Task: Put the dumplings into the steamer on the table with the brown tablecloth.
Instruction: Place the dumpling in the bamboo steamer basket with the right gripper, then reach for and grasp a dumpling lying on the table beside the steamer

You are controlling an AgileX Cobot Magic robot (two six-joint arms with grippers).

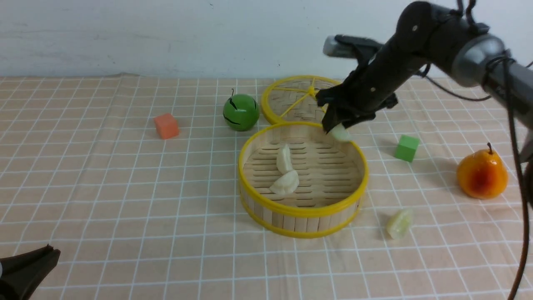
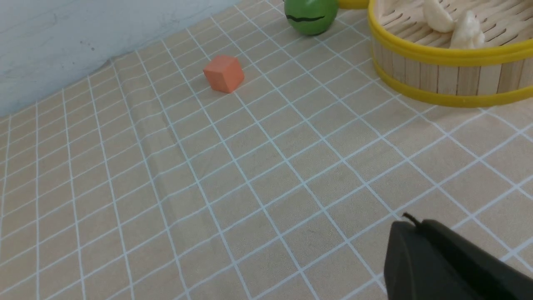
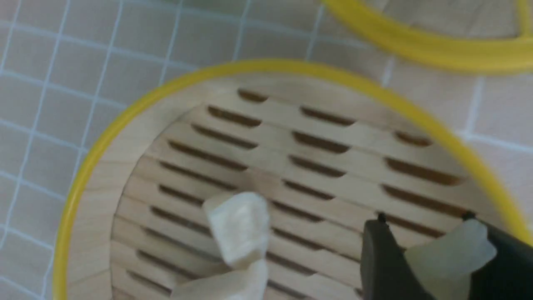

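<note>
two dumplings [image 1: 286,182] lie in the steamer [image 1: 300,211], one over its rim, one outside.

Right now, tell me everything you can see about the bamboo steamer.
The steamer is a round, shallow basket that looks like pale bamboo: vertical slat wall, slotted slat floor, bright yellow rims top and bottom. It sits upright and uncovered on the checked tablecloth, its lid lying just behind, apart from it. Two dumplings rest on its floor, close together. The right tool holds a third dumpling above its far rim.
</note>
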